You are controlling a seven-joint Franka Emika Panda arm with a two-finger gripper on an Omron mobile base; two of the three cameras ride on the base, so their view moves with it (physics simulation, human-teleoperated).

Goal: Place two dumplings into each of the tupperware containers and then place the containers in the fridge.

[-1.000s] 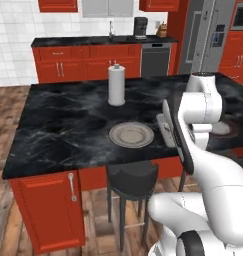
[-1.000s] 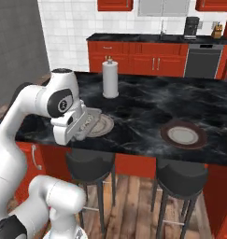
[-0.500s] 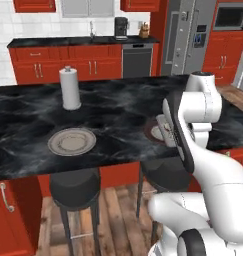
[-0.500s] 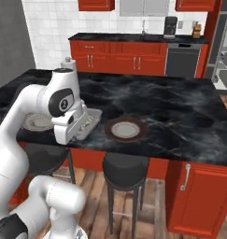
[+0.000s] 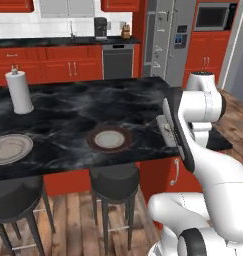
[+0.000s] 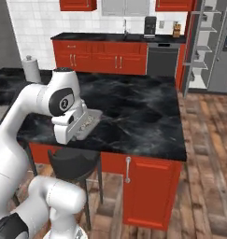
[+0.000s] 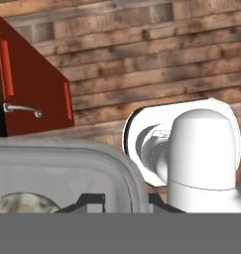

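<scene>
On the far left of the black bench [image 5: 68,112] stands a white paper towel roll [image 5: 19,92], and in front of it a grey plate [image 5: 10,148] lies at the left edge of the left base view. Further right, a second plate [image 5: 109,139] rests near the front edge, above a dark stool [image 5: 114,178]. Next comes the gripper [image 5: 169,131], which holds a tupperware container [image 5: 166,131] just over the right part of the bench; the fingers are closed narrow on its rim. In the right base view this same container [image 6: 87,122] sits in front of the white wrist and carries pale lumps. In the hand view a dumpling [image 7: 20,204] lies inside the translucent tray [image 7: 67,171]. At the back right stands the fridge [image 5: 168,42], and its door is open, showing light shelves [image 6: 201,46].
</scene>
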